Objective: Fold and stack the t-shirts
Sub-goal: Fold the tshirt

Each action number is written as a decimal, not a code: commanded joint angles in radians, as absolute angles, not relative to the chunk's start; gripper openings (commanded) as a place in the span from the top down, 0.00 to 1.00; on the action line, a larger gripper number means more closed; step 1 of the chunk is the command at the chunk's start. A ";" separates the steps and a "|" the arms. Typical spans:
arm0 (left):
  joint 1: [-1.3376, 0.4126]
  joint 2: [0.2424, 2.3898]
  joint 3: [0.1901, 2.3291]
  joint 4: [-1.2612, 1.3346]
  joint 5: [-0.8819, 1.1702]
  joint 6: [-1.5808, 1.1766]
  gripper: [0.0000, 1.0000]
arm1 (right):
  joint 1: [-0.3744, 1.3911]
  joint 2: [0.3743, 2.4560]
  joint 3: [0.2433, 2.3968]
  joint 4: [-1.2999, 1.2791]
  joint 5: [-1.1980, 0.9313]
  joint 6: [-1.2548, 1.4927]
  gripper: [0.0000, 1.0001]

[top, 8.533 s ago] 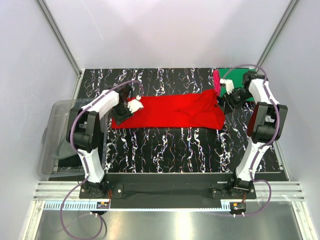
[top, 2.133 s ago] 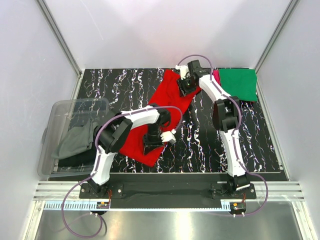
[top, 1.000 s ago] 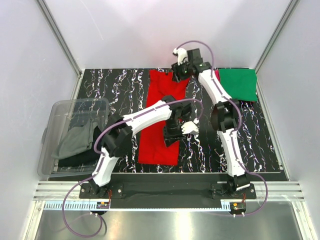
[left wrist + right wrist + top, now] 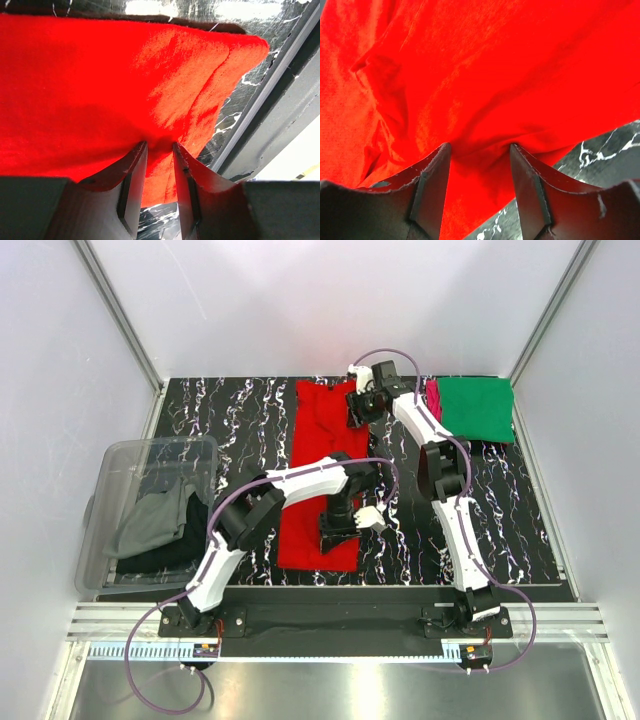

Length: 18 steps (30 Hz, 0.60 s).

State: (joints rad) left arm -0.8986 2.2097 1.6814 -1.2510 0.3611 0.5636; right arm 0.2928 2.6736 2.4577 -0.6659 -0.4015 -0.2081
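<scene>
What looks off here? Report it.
Nothing is spilled or damaged. The red shirt lies as a long, rumpled strip, with the left claw and right claw open over it. The pink shirt pokes out from under the green shirt at its left edge.

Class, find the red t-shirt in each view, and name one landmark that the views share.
Top external: red t-shirt, a long strip at the centre, running far to near.
Left wrist: it fills the upper left.
Right wrist: it fills nearly the whole picture.
Shared landmark: the black marbled table.
</scene>
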 commanded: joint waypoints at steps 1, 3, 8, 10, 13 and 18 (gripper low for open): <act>-0.914 2.261 1.700 -1.140 0.380 0.597 0.65 | 0.295 2.711 2.519 -0.631 -0.364 -0.202 0.41; -0.917 2.266 1.709 -1.141 0.373 0.598 0.65 | 0.295 2.724 2.546 -0.617 -0.339 -0.207 0.41; -0.916 2.279 1.755 -1.138 0.354 0.612 0.66 | 0.295 2.737 2.572 -0.591 -0.307 -0.233 0.40; -0.916 2.289 1.785 -1.137 0.350 0.611 0.65 | 0.293 2.740 2.576 -0.586 -0.307 -0.242 0.40; -0.916 2.287 1.812 -1.140 0.342 0.607 0.65 | 0.295 2.741 2.580 -0.577 -0.307 -0.250 0.39; -0.897 2.195 1.887 -1.276 0.342 0.583 0.65 | 0.288 2.605 2.522 -0.584 -0.347 -0.258 0.39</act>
State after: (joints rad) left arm -0.9096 2.2604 1.8221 -1.2552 0.3496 0.5747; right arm 0.2935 2.7235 2.5313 -0.6102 -0.3328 -0.2390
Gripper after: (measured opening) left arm 0.347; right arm 0.604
